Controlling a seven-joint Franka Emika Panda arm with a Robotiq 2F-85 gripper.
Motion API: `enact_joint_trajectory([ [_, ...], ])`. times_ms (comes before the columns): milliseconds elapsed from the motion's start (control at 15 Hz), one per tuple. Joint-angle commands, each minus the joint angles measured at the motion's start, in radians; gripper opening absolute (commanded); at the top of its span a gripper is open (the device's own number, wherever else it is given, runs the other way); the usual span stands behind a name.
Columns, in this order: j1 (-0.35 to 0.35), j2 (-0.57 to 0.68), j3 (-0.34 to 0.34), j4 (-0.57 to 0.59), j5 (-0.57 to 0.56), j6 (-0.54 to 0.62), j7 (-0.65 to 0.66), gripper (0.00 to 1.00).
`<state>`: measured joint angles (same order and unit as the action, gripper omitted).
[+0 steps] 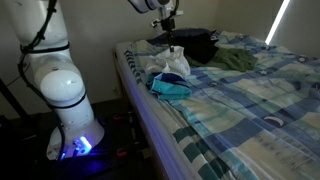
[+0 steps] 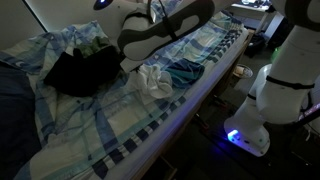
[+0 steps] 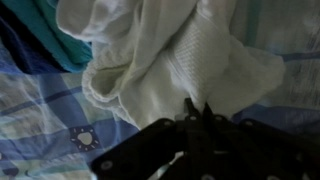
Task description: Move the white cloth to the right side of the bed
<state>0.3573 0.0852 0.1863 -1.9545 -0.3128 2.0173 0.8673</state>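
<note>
Slip risk: the jaws are pinching only a thin fold at the top of the white cloth [image 1: 171, 64], with most of it sagging onto the bed surface [image 1: 240, 110]. A fast sweep could be pulling that fold free.
Snag risk: a teal cloth [image 1: 170, 89] is lying against the near side of the white one and could be getting dragged along. A black garment [image 1: 190, 45] is sitting just beyond on the far side.
Cloth position: it is bunching in a heap close to the edge of the surface beside the robot base [image 1: 70, 100], between the teal and black pieces.
Cloth versus jaws: it is hanging directly beneath them, its peak rising up into them.
Jaws: they are looking clenched on that fold, as far as the dim wrist view is showing.
</note>
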Motion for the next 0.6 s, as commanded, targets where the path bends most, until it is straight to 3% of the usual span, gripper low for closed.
enact_joint_trajectory([
  [0, -0.060, -0.155, 0.005, -0.167, 0.056, 0.013, -0.025, 0.01],
  [533, -0.142, -0.325, 0.011, -0.347, 0.199, -0.022, -0.092, 0.01],
])
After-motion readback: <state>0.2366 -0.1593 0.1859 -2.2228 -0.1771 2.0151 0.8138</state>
